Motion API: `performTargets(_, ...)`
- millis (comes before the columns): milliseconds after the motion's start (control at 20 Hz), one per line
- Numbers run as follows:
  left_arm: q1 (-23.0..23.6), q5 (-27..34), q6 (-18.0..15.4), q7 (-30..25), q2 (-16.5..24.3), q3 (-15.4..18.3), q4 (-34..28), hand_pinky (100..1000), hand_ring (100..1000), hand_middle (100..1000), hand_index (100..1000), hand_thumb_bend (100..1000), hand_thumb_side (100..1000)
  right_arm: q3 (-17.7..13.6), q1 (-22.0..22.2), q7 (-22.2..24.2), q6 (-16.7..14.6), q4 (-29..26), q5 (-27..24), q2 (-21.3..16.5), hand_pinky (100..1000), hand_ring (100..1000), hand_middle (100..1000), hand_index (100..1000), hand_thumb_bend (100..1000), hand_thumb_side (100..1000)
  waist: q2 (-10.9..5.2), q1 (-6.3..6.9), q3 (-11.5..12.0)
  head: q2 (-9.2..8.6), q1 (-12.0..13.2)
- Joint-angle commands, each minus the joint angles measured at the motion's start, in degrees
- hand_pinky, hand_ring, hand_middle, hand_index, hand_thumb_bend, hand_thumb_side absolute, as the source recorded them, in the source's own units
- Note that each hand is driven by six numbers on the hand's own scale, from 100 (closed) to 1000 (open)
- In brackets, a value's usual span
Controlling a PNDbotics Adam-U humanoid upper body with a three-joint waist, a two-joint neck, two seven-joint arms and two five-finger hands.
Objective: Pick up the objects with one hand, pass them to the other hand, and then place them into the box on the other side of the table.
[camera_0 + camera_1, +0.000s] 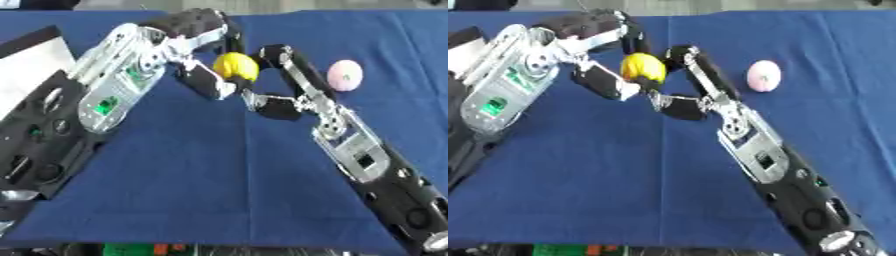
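Handover moment, mid-surface. Left hand (197, 47) has fingers and thumb curled round the yellow ball (235, 66), dark fingers over its top and a lower finger under its left side, and the ball hangs above the blue cloth and not on it. Right hand (284, 82) comes in from the ball's right: one long finger reaches up along the ball's right side with the tip at or touching it, the thumb part sits just below and right of the ball. Looks like it is holding the ball with its fingertips. Judgement: the step in hand is the pass from one hand to the other; which way it goes is not readable from this, though the right bears the ball now. Ball is between the fingers of the two hands, which suits a transfer, as each hand leaves the other's side free. Outward from the ball: a pink ball (764, 75) lies on the surface (219, 185) to the ball's right, well apart, untouched, likely the next item. A white box (31, 67) with a dark rim shows far left of the ball, partly behind the left forearm, probably the drop target. Risk: ball slips if one hand releases before the other wraps.
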Motion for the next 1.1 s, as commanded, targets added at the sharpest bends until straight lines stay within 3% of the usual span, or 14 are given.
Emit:
performTargets(50,-1.0,-1.2,-0.4,-0.9,0.2,0.3,0.5,699,666,637,740,223,185,-0.2,-0.8,0.1,-0.2,-1.2,-0.6,-0.8,720,594,507,468,100,154,-1.76,0.55,0.0,0.37,0.2)
performTargets(350,-0.9,-0.5,-0.2,1.3,0.0,0.5,0.5,668,597,551,660,100,233,-0.2,-0.7,0.1,-0.3,-1.1,-0.7,-0.8,719,594,508,468,100,154,-1.72,0.56,0.0,0.37,0.2)
performTargets(650,-1.0,0.1,0.2,3.4,0.1,0.1,0.3,638,535,460,540,100,249,-0.2,-0.7,0.2,-0.1,-1.0,-0.6,-0.8,724,603,521,483,100,164,-1.72,0.6,-0.1,0.37,0.2)
performTargets(1100,-0.9,-1.9,-0.1,4.4,0.1,0.0,0.1,617,507,398,473,100,231,-0.2,-0.7,1.7,1.1,-0.5,-0.4,-0.8,746,654,591,565,100,141,-1.74,0.54,-0.1,0.37,0.2)
